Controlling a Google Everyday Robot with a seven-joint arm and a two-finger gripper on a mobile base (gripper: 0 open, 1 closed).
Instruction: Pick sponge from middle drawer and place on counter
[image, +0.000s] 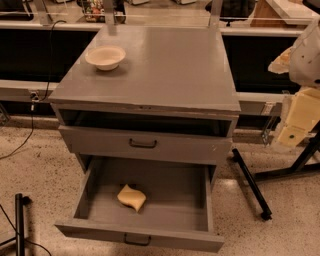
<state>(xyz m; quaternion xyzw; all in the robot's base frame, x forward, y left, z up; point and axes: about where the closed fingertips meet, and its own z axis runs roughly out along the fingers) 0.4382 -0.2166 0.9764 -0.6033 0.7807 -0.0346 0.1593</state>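
Observation:
The pale yellow sponge (131, 197) lies on the floor of the middle drawer (170, 202), left of centre. This drawer is pulled fully out at the bottom of the grey cabinet. The counter (165, 70) is the flat grey top of the cabinet. My gripper (294, 131) hangs at the right edge of the view, below the white arm. It is to the right of the cabinet at about counter height, well apart from the drawer and the sponge.
A cream round bowl (105, 56) sits on the counter's back left. Another grey drawer (145, 144) above the open one shows only its front panel. A black stand's legs (251, 184) lie on the floor to the right. A black pole (19, 220) and cables are at the left.

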